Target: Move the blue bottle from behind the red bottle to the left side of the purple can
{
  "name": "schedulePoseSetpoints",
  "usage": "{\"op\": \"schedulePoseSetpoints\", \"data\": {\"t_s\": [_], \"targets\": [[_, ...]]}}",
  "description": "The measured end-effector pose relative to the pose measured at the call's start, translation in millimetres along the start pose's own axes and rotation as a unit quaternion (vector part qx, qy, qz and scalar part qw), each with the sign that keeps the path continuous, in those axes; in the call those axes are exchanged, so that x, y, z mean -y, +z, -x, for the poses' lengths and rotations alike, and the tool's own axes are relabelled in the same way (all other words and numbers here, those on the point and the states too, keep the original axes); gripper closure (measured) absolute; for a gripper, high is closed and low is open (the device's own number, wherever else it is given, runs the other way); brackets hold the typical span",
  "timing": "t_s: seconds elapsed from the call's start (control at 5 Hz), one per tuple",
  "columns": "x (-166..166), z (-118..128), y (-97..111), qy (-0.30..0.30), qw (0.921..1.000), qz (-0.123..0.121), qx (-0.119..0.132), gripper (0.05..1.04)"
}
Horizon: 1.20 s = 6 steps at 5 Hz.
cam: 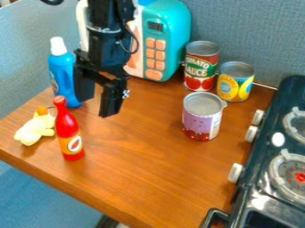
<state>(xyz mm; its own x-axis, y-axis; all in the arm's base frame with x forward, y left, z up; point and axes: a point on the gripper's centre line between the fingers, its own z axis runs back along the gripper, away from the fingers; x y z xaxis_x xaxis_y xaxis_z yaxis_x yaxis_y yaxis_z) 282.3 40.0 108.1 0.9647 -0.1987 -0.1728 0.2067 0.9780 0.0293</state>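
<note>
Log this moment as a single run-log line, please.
tool: open, empty, above table | nearby: red bottle, blue bottle | standing: purple can | also: microwave, stove

So the black arm point(109, 18) drops in from the top edge, left of center, pretty much straight down. There's 1 pale metallic band point(104, 30) around it, plus a thin dark cable point(136, 42) looping out on the right side. Gripper point(97, 107) hangs at the bottom, pointing down, with its 2 chunky black fingers point(111, 100) spread well apart. The right finger's tip sits lower in the view than the left's, fwiw.
</note>
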Motion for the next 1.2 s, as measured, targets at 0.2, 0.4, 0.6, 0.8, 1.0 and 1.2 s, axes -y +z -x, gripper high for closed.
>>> {"op": "schedulePoseSetpoints", "data": {"t_s": [0.2, 0.4, 0.6, 0.8, 1.0, 1.2], "targets": [[1, 0, -7, -0.002, 0.9999, 0.005, -0.012, 0.083], [-15, -15, 9, -0.002, 0.9995, 0.025, 0.022, 0.083], [-43, -27, 21, 0.016, 0.9979, 0.037, 0.052, 0.083], [-65, -29, 23, 0.034, 0.9968, 0.047, 0.055, 0.083], [-107, -16, 27, 0.046, 0.997, 0.027, 0.055, 0.083], [-133, -12, 37, 0.046, 0.9976, 0.006, 0.052, 0.083]]}}
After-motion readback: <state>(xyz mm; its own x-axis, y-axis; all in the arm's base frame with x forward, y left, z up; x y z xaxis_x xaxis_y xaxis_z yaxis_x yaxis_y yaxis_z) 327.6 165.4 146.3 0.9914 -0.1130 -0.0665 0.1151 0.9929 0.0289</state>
